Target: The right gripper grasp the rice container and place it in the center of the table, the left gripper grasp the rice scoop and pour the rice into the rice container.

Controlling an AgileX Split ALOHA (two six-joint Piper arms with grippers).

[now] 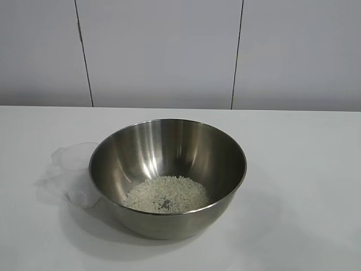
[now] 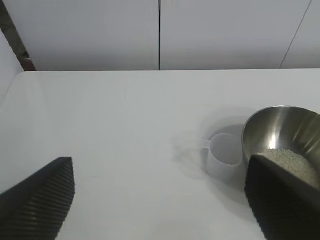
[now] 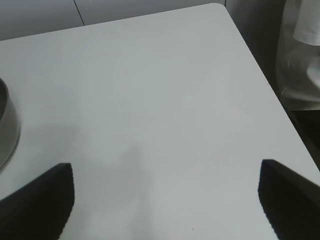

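Presently the left gripper stands wide open and holds nothing, with the rice scoop lying ahead of it, upright on the bench and touching the rice container on the left arm's side. Rice lies in the container, mid-bench. The right gripper, likewise wide open and empty, faces bare bench beside the container's rim; the task appears complete.

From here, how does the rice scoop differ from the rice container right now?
The rice container is a wide, shiny steel bowl; the rice scoop is a much smaller clear plastic cup. The container holds the heap of rice; the scoop looks empty. The container sits mid-table; the scoop stands close against its side, toward the left arm. Both stand upright on the white table, and neither is held by an end effector.
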